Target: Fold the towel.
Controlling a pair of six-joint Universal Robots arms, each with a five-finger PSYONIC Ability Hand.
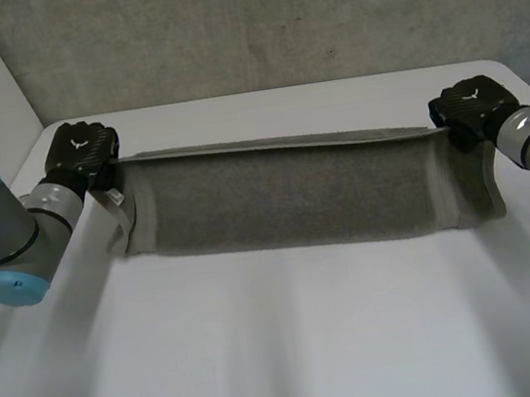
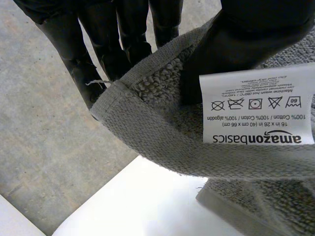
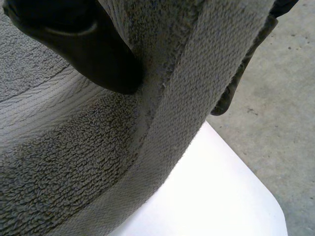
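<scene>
A grey towel [image 1: 304, 193] hangs stretched between my two hands over the far half of the white table [image 1: 297, 352], its lower edge resting on the tabletop. My left hand [image 1: 81, 155] pinches the towel's upper left corner. In the left wrist view the thumb [image 2: 256, 29] presses the towel [image 2: 147, 128] against the fingers [image 2: 123, 29], right beside a white care label [image 2: 256, 105]. My right hand [image 1: 470, 110] holds the upper right corner. In the right wrist view its thumb [image 3: 83, 44] lies on the towel [image 3: 74, 162] and the fingers [image 3: 231, 93] curl behind the hemmed edge.
A grey concrete surface [image 1: 260, 21] runs behind the table's far edge. The table's far corners sit just past each hand, seen as the table corner [image 2: 147, 206] and the table corner [image 3: 216, 196]. Bare tabletop stretches in front of the towel.
</scene>
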